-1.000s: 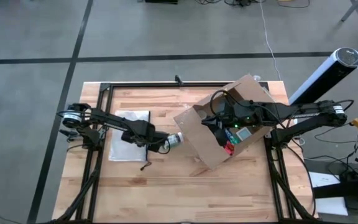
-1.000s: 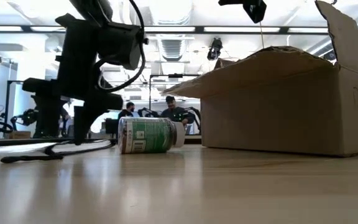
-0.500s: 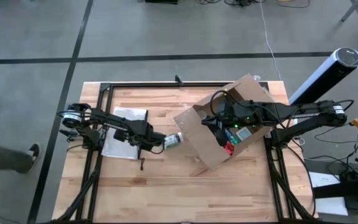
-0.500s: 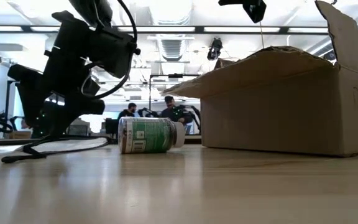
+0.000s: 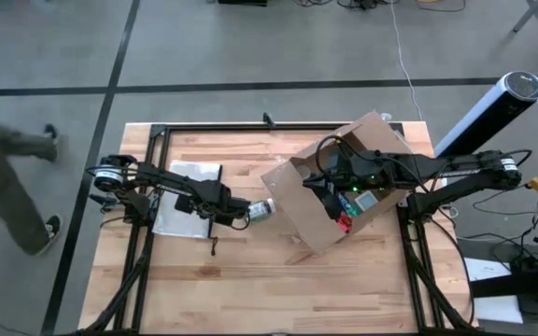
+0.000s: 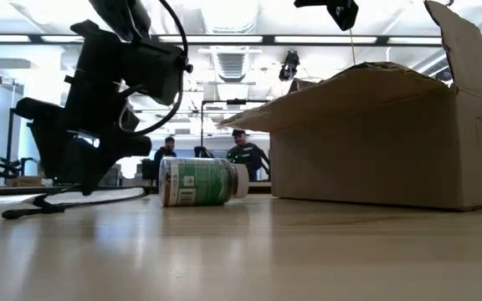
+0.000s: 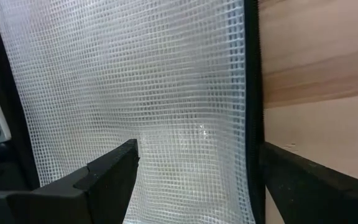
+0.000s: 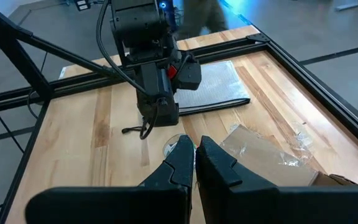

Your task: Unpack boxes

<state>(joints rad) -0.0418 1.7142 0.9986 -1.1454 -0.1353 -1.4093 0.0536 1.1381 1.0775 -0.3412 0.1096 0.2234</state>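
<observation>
While left gripper [image 7: 194, 171] hangs agape over pouch [image 5: 187, 198] near the bench's left edge, bottle [image 6: 199, 181] lies loose. Right gripper [image 8: 195, 158], pinched together, waits above box [image 5: 339, 187]; best re-enter it squarely, clear of flaps.

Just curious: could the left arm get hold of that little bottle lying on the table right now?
Probably yes. The left gripper is open over the mesh pouch, and the bottle lies just beyond it on bare table, nothing between.

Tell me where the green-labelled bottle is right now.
In the high view the bottle lies on its side near the table's middle, between the left gripper over the mesh pouch and the open cardboard box to its right.
</observation>
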